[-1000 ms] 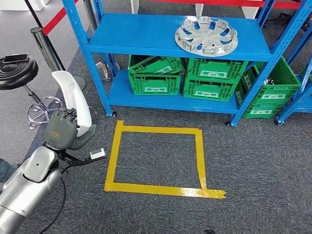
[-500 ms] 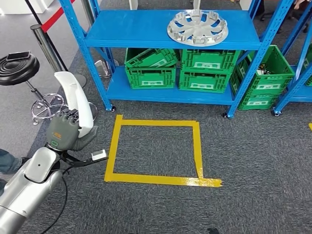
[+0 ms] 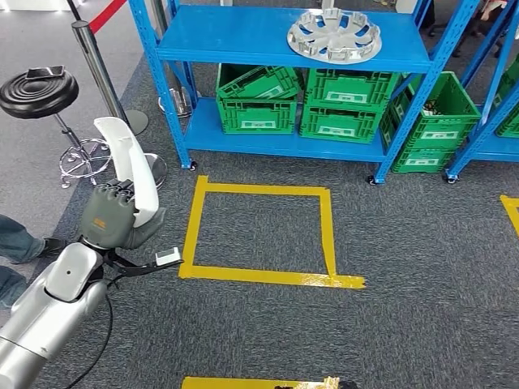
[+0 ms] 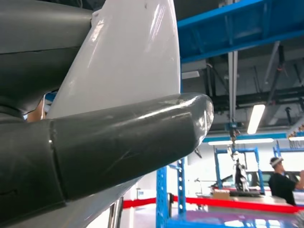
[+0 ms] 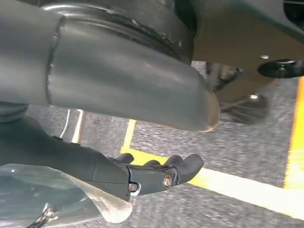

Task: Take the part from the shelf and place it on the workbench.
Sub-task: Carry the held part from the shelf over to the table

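A: Head view first. What's moved?

B: The whole picture has shifted since a second ago, so that's the camera and not the things. A yellow tape strip (image 3: pixel 245 382) now shows at the bottom edge and a tape corner (image 3: pixel 511 207) at the right. I'd judge the robot is stepping back from the blue shelf (image 3: pixel 245 36). The pick is done and the carry to the workbench is under way.

A: And the part?

B: The left hand (image 3: pixel 105 217) clasps one white part (image 3: pixel 131 166), which rises curved above the fingers.

A: Counts?

B: There's one tape square (image 3: pixel 197 219) on the floor just right of that hand. Ahead of it and to the right is one silver wheel cover (image 3: pixel 334 35) on the shelf. Below that are at least five green crates (image 3: pixel 257 113), the farthest ones cut off. One black stool (image 3: pixel 38 89) and one steel post (image 3: pixel 100 69) stand ahead and to the left.

A: Left wrist view?

B: The thumb (image 4: pixel 125 142) presses across the part's glossy white face, so the grip looks firm.

A: Right wrist view?

B: The right hand (image 5: pixel 118 109) hangs over the carpet, loose, with nothing between thumb and fingers (image 5: pixel 161 173)
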Tool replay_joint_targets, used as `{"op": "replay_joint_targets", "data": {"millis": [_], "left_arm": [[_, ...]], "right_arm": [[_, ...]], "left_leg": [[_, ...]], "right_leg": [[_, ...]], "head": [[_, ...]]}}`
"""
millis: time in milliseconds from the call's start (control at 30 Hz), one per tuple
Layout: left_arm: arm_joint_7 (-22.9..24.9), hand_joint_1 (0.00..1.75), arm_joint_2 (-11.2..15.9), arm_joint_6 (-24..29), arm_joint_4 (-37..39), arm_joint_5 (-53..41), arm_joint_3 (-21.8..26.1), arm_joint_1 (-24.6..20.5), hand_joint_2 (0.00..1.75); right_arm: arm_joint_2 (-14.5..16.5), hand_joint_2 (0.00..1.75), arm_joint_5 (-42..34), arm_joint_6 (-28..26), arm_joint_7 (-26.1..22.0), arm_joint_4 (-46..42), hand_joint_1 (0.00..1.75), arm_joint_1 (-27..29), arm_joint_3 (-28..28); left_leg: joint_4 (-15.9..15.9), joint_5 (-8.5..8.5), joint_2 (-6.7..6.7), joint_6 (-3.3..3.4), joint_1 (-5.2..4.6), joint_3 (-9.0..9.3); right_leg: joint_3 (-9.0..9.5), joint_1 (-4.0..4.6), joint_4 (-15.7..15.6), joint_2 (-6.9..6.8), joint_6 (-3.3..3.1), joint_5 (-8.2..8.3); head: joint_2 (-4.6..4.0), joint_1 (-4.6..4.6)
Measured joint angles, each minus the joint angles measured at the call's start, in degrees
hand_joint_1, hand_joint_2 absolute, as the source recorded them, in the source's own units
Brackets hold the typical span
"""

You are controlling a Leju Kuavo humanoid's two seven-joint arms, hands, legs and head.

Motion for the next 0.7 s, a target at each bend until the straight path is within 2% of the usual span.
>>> {"op": "replay_joint_targets", "data": {"millis": [33,67,100,133,167,200,233,267,300,333,400,433,467,500,533,600,633,700], "left_arm": [[0.0,1.75,0.0,0.0,0.1,0.1,-0.1,0.0,0.0],[0.0,1.75,0.0,0.0,0.1,0.3,-0.2,0.1,0.0],[0.0,1.75,0.0,0.0,0.2,0.6,-0.2,0.1,0.0],[-0.1,1.75,0.0,0.0,0.2,0.9,-0.2,0.1,0.0],[-0.2,1.75,0.0,0.1,0.2,1.2,-0.2,0.1,0.0],[-0.3,1.75,0.0,0.1,0.2,1.7,-0.2,0.1,0.0],[-0.5,1.75,0.0,0.1,0.2,2.1,-0.3,0.1,0.0],[-0.7,1.75,0.0,0.1,0.2,2.6,-0.3,0.2,0.0],[-0.9,1.75,0.0,0.1,0.2,3.3,-0.4,0.3,0.0],[-1.0,1.75,0.0,0.0,0.2,4.1,-0.4,0.4,0.0],[-1.5,1.75,0.0,-0.2,0.2,5.7,-0.5,0.6,0.0],[-1.6,1.75,0.0,-0.4,0.2,6.4,-0.5,0.7,0.0],[-1.8,1.75,0.0,-0.6,0.2,6.9,-0.5,0.9,0.0],[-1.9,1.75,0.0,-0.7,0.3,7.3,-0.6,1.0,0.0],[-1.9,1.75,0.0,-0.8,0.3,7.5,-0.6,1.1,0.0],[-2.0,1.75,0.0,-1.0,0.2,8.0,-0.6,1.2,0.0],[-2.1,1.75,0.0,-1.2,0.2,8.3,-0.6,1.2,0.0],[-2.3,1.75,0.0,-1.5,0.2,8.8,-0.6,1.1,0.0]], "right_arm": [[0.0,0.0,0.0,0.0,0.0,0.0,0.0,0.0,0.0],[0.0,0.0,0.0,0.0,0.0,0.0,0.0,0.0,0.0],[0.0,0.0,0.1,0.0,0.0,0.0,0.0,-0.1,0.0],[0.0,0.0,0.1,0.0,0.0,-0.1,0.0,-0.1,0.0],[0.0,0.0,0.1,0.0,-0.1,-0.1,0.0,-0.2,0.0],[0.0,0.0,0.1,0.0,-0.1,-0.1,0.0,-0.2,0.0],[0.0,0.0,0.1,0.0,-0.1,-0.1,0.0,-0.2,-0.1],[0.0,0.0,0.1,0.0,-0.1,-0.1,0.0,-0.2,-0.1],[0.0,0.0,0.1,0.0,-0.1,-0.1,0.0,-0.1,-0.1],[0.0,0.0,0.1,0.1,-0.1,-0.1,0.0,0.0,-0.1],[0.0,0.0,0.2,0.1,-0.1,-0.1,0.0,0.1,-0.1],[0.0,0.0,0.3,0.1,-0.1,-0.1,0.0,0.1,-0.1],[0.0,0.0,0.4,0.1,-0.1,-0.1,0.0,0.1,-0.1],[0.0,0.0,0.4,0.1,-0.1,-0.1,0.0,0.2,-0.1],[0.0,0.0,0.5,0.1,-0.1,-0.1,0.0,0.3,-0.1],[0.0,0.0,0.6,0.1,-0.1,-0.1,0.0,0.3,-0.2],[0.0,0.0,0.6,0.1,-0.1,-0.1,0.0,0.3,-0.2],[0.0,0.0,0.7,0.1,-0.1,-0.1,0.0,0.3,-0.2]], "left_leg": [[0.2,0.72,0.0,-0.19,0.03,-1.26],[0.5,1.39,-0.01,-0.44,0.05,-2.34],[0.9,1.97,-0.02,-0.72,0.01,-3.21],[1.3,2.48,-0.01,-1.01,-0.04,-3.78],[1.5,2.94,0.0,-1.28,-0.07,-4.05],[1.7,3.37,0.02,-1.57,-0.06,-4.18],[1.7,3.73,0.01,-1.85,0.01,-4.29],[2.0,3.38,-0.05,-2.16,0.1,-4.45],[3.0,2.02,-0.1,-2.52,0.21,-4.8],[5.1,-0.24,-0.15,-2.86,0.32,-5.39],[12.1,-5.47,-0.19,-3.41,0.53,-7.12],[15.5,-6.85,-0.19,-3.55,0.6,-7.77],[17.4,-7.06,-0.19,-3.57,0.64,-7.76],[17.2,-6.24,-0.21,-3.48,0.65,-6.85],[14.8,-4.71,-0.23,-3.27,0.63,-5.0],[7.6,-2.27,-0.35,-2.53,0.45,-0.69],[4.9,-1.76,-0.4,-2.2,0.3,0.73],[2.8,-1.9,-0.45,-1.77,-0.02,1.55]], "right_leg": [[1.95,-0.01,-1.1,0.0,0.0,2.08],[4.94,-0.02,-4.1,0.01,-0.06,2.78],[8.87,0.01,-8.8,0.04,-0.15,1.94],[12.19,0.06,-13.3,0.07,-0.42,0.05],[14.59,0.15,-16.9,0.09,-0.72,-1.88],[15.73,0.26,-18.9,0.1,-1.09,-2.87],[15.47,0.23,-19.1,0.01,-1.58,-2.86],[15.17,0.19,-19.1,-0.1,-1.97,-2.44],[14.86,0.11,-19.0,-0.23,-2.41,-1.99],[14.56,0.03,-19.0,-0.36,-2.76,-1.49],[13.91,0.12,-18.9,-0.44,-3.08,-0.56],[13.51,0.16,-18.8,-0.45,-3.08,-0.13],[13.06,0.2,-18.7,-0.45,-3.04,0.22],[12.6,0.22,-18.5,-0.43,-2.99,0.47],[12.29,0.25,-18.3,-0.42,-2.94,0.59],[11.78,0.33,-18.0,-0.4,-2.77,0.67],[11.49,0.34,-17.8,-0.39,-2.54,0.78],[10.93,0.31,-17.8,-0.39,-1.93,1.14]], "head": [[0.0,-0.01],[0.01,-0.02],[0.01,-0.02],[0.01,-0.08],[0.01,-0.07],[0.01,-0.07],[0.01,-0.07],[0.01,-0.07],[0.01,-0.23],[0.01,-0.39],[0.01,-0.67],[0.0,-0.67],[0.01,-0.68],[0.01,-0.68],[0.01,-0.68],[0.0,-0.65],[0.01,-0.65],[0.01,-0.65]]}}
